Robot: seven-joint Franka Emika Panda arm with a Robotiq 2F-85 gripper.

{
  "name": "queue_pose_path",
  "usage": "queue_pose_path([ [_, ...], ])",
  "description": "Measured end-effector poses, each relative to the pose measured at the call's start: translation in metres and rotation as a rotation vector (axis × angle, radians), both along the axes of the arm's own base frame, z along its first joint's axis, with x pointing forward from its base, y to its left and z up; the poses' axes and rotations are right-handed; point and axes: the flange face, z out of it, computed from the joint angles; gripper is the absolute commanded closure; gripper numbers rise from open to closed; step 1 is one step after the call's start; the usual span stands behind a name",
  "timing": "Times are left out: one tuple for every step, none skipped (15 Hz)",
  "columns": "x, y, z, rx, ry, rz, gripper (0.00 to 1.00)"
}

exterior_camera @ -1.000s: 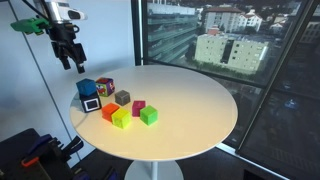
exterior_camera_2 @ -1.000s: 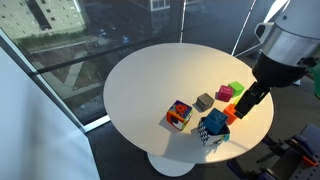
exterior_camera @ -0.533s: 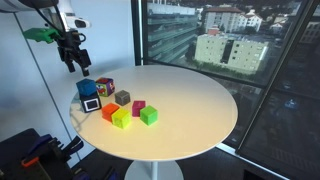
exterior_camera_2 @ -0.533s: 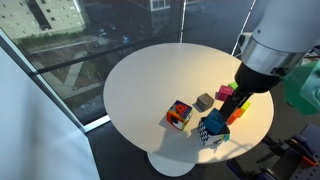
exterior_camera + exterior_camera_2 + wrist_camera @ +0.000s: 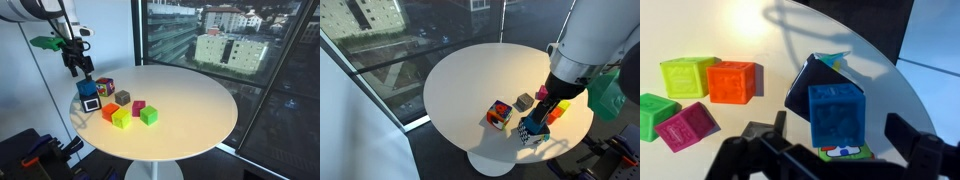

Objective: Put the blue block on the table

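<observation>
The table (image 5: 190, 100), round with a smooth cream-white top, is carrying a cluster of toy cubes near one edge. The robot arm (image 5: 590, 45), a bulky white casing, is reaching over that cluster. Its gripper (image 5: 76, 68) is hanging just above the blue block (image 5: 86, 88) and is not touching it.

In the wrist view the two dark fingers (image 5: 762, 137) are standing wide apart, one on each side of the blue block (image 5: 836, 117), with clear space between each and the cube's sides. Nothing is being held.

The blue block is sitting on top of a dark cube (image 5: 803, 90), not on the tabletop. Its faces are showing a faint embossed pattern and softly rounded edges. The dark cube under it is turning a white patterned face (image 5: 843, 152) toward the camera.

Beside the stack, the other cubes are lying on the table surface:
- an orange cube (image 5: 732, 81)
- a yellow-green cube (image 5: 688, 75)
- a magenta cube (image 5: 685, 126)
- a green cube (image 5: 652, 112)

All four look matte and moulded with raised designs.

In an exterior view, a multicoloured cube (image 5: 105, 86) and a grey cube (image 5: 122, 97) are resting close to the stack.
</observation>
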Motion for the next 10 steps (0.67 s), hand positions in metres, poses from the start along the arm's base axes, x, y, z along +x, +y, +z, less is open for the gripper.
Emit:
queue_pose_path([
  [0.001,0.001,-0.003,0.002,-0.002,0.002,0.00],
  [0.002,0.002,-0.005,0.004,-0.004,0.004,0.00],
  [0.002,0.002,-0.008,0.005,-0.006,0.006,0.00],
  [0.003,0.003,-0.010,0.007,-0.008,0.008,0.00],
  [0.004,0.004,-0.012,0.009,-0.010,0.009,0.00],
  [0.004,0.005,-0.014,0.010,-0.012,0.010,0.00],
  [0.005,0.005,-0.016,0.011,-0.014,0.012,0.00],
  [0.005,0.005,-0.017,0.010,-0.017,0.016,0.00],
  [0.006,0.006,-0.018,0.008,-0.022,0.019,0.00],
  [0.007,0.006,-0.020,0.006,-0.027,0.023,0.00],
])
